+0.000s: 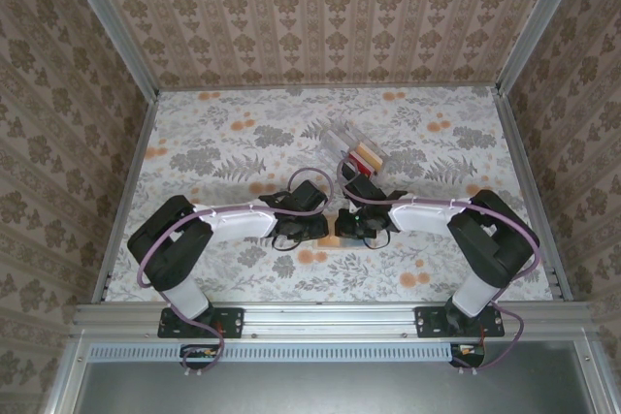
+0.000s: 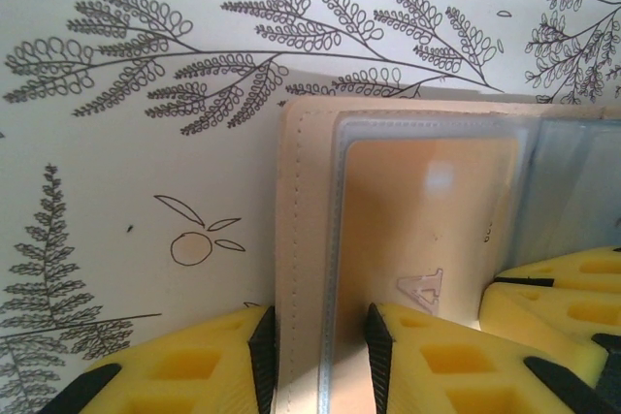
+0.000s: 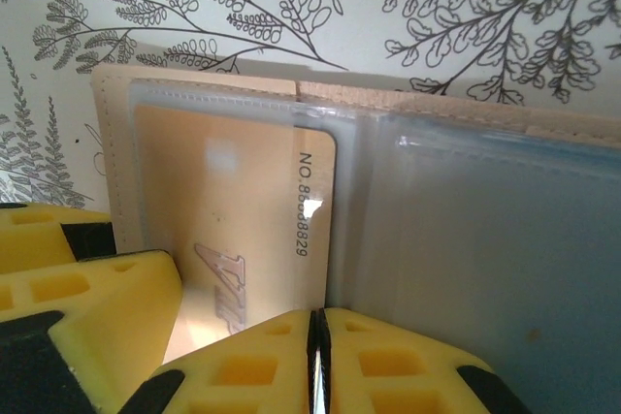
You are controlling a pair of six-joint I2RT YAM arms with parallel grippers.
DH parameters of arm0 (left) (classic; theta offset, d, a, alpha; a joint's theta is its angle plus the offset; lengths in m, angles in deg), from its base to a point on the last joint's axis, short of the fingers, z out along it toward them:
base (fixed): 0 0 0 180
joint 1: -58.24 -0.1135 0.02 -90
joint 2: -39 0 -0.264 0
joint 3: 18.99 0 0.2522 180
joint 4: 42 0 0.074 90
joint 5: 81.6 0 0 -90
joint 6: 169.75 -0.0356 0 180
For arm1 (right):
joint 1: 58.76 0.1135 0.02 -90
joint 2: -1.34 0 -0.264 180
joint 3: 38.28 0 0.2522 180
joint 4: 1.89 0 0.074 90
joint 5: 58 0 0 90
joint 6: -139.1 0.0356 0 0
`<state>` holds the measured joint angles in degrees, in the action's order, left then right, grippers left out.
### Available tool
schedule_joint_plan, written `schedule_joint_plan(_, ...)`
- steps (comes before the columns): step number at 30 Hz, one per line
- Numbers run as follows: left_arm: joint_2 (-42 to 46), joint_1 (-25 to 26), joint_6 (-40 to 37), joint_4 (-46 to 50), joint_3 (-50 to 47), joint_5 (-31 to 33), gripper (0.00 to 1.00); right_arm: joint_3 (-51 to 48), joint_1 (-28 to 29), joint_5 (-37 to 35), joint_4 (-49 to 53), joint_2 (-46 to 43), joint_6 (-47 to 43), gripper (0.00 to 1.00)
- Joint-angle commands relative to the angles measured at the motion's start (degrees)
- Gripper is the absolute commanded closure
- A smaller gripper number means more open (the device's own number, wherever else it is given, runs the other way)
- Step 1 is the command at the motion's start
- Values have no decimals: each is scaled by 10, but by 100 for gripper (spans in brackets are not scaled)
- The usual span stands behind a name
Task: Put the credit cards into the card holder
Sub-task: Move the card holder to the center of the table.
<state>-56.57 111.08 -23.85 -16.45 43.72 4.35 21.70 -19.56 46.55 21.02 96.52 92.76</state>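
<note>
We note the right gripper (image 3: 318,361) pinched shut at the right edge of the orange-yellow card (image 3: 238,230), which sits in the wallet (image 2: 306,239) sleeve at the tabletop's near-middle. Left gripper (image 2: 318,356) straddles the wallet's edge. Card holder (image 1: 354,147) lies beyond, toward the far edge.

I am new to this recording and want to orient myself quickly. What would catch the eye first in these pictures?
The open tan wallet lies on the fern-printed table, with an orange-yellow card in its clear pocket. Yellow fingers meet there: the left gripper straddles the wallet's left edge, and the right gripper is pinched shut at the card's right edge. From above, both arms converge mid-table, and the clear card holder stands just beyond them, cards already in it.
</note>
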Motion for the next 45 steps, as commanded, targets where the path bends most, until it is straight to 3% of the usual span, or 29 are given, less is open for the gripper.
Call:
schedule_joint_plan(1,-17,3,-1,18,-9,4,66,15,9,26,-9,21,5,87)
schedule_joint_plan(12,-11,1,0,22,-17,9,65,17,1,-80,84,-78,-15,80)
schedule_joint_plan(20,-9,1,-1,23,-17,9,65,0,-22,-160,166,-57,-9,79)
schedule_joint_plan(34,-10,1,-4,26,-19,11,65,-13,-28,-167,176,-113,13,72)
schedule_joint_plan(45,-12,2,-4,25,-16,9,66,-37,-74,-190,213,-110,22,75)
